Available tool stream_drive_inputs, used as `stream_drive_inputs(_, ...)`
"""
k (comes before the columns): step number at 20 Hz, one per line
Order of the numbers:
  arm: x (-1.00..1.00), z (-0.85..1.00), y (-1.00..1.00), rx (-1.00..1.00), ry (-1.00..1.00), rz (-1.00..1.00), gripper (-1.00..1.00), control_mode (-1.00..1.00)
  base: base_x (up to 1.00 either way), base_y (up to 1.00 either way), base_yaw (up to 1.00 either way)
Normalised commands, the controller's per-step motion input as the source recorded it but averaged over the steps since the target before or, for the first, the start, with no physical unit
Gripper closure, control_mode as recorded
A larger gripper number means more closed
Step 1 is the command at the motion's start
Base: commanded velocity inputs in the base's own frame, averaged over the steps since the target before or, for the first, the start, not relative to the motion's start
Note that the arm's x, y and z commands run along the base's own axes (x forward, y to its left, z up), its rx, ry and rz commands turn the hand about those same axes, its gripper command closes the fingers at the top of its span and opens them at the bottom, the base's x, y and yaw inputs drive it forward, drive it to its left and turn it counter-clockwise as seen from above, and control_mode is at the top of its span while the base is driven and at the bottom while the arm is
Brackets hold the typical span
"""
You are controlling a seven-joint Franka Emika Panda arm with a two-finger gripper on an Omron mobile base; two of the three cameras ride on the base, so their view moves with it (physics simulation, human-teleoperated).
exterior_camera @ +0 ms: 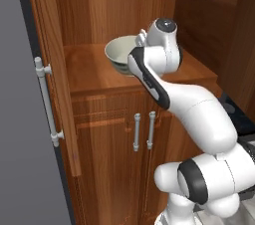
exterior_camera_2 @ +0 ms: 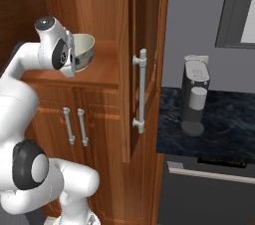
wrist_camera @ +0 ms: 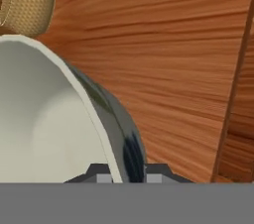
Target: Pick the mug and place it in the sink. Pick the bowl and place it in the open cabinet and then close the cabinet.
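I have the arm reaching into the open cabinet (exterior_camera: pixel 94 10), with the hand at the shelf (exterior_camera: pixel 89 72) above the lower double-door cupboard (exterior_camera: pixel 124 139).

1. Tool state: in the hand view the tool (wrist_camera: pixel 126 178) straddles the rim of the bowl (wrist_camera: pixel 44 119), one fingertip (wrist_camera: pixel 101 178) on the cream inner side and the other on the dark patterned outer wall. The tips sit close against the rim, pinching it.
2. Bowl position: in the left base view the bowl (exterior_camera: pixel 117 56) is over the shelf, inside the cabinet, partly hidden by the wrist. In the right base view the bowl (exterior_camera_2: pixel 84 50) appears tilted, its opening turned sideways. I cannot tell whether its foot touches the shelf.
3. Surroundings: a woven basket (wrist_camera: pixel 25 2) sits beyond the bowl, near its rim. The cabinet door (exterior_camera_2: pixel 142 64) stands open at the right. A dark appliance (exterior_camera_2: pixel 194 99) stands on the table (exterior_camera_2: pixel 224 124) to the right, well apart from the cabinet.
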Motion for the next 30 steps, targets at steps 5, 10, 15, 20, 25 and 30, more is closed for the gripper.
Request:
stream_drive_inputs(5, 0.38, -0.25, 0.02, 0.02, 0.0, 0.0, 1.0, -1.0, 0.0, 0.0, 0.0)
stream_drive_inputs(10, 0.15, -0.31, 0.15, 0.02, 0.0, 0.0, -1.0, -1.0, 0.0, 0.0, 0.0)
stream_drive_inputs(15, 0.01, -0.01, 0.0, 0.0, 0.0, 0.0, -1.0, -1.0, 0.0, 0.0, 0.0)
stream_drive_inputs(20, -0.25, 0.09, 0.0, 0.0, -0.06, 0.0, -1.0, -1.0, 0.0, 0.0, 0.0)
stream_drive_inputs(25, -0.59, 0.13, 0.0, 0.0, -0.07, 0.0, -1.0, -1.0, 0.0, 0.0, 0.0)
stream_drive_inputs(30, -0.47, 0.35, -0.05, 0.03, -0.03, 0.0, -1.0, -1.0, 0.0, 0.0, 0.0)
